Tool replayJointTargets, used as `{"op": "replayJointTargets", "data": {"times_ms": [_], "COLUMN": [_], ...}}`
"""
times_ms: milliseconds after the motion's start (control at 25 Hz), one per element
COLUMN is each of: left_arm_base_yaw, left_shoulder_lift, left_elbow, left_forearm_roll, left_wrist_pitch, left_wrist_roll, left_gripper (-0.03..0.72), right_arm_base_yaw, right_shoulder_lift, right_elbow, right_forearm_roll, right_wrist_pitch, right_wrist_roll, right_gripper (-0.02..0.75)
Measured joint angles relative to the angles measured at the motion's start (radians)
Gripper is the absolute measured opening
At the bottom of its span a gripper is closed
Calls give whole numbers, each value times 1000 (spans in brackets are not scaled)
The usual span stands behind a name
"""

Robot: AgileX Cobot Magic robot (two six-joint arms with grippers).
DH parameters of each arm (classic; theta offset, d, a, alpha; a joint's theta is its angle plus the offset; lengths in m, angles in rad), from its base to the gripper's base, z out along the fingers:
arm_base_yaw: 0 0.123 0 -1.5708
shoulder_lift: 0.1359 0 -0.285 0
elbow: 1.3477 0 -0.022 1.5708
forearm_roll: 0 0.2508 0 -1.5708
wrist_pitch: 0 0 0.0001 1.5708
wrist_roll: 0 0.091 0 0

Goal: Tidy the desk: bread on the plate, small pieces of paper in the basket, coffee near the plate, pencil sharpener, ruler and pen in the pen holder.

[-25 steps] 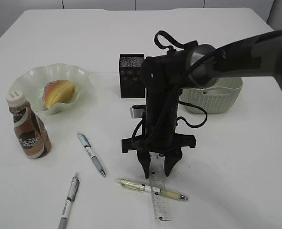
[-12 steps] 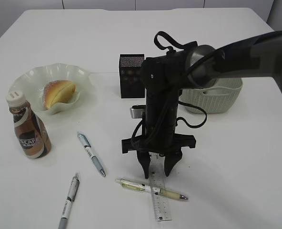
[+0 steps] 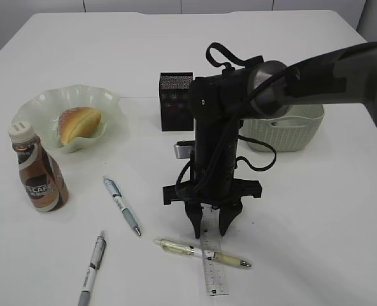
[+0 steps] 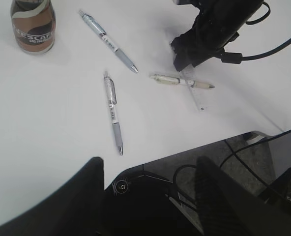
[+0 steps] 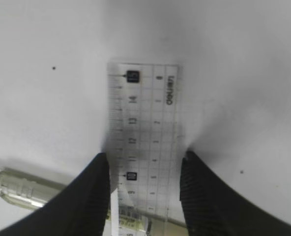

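we see the white desk (image 3: 316, 210), then basket (image 3: 290, 131), plate (image 3: 42, 105) holding bread (image 3: 79, 124), coffee (image 3: 39, 169) beside it. right gripper (image 3: 209, 231), jaws half open, straddles the ruler (image 3: 213, 268); a pen (image 3: 201, 252) crosses it. left gripper (image 4: 148, 196) open, empty.

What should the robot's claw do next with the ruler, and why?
Probably squeeze shut. The right gripper is down at the desk with one finger on each long edge of the ruler, which lies flat. A yellowish pen lies crosswise under the ruler, so lift slowly afterwards.
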Motion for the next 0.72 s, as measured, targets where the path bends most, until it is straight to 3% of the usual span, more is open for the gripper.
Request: {"op": "replayJointTargets", "data": {"times_ms": [240, 720], "left_arm_base_yaw": [0, 0], "left_shoulder_lift": [0, 0], "left_elbow": [0, 0], "left_forearm_roll": [0, 0], "left_wrist_pitch": [0, 0], "left_wrist_roll": [0, 0], "left_gripper": [433, 433], "right_arm_base_yaw": [0, 0], "right_shoulder_lift": [0, 5], "right_elbow": [0, -21], "right_forearm_roll": [0, 0], "right_wrist_pitch": [-2, 14], "right_wrist_roll": [0, -23], "right_gripper": [237, 229]}}
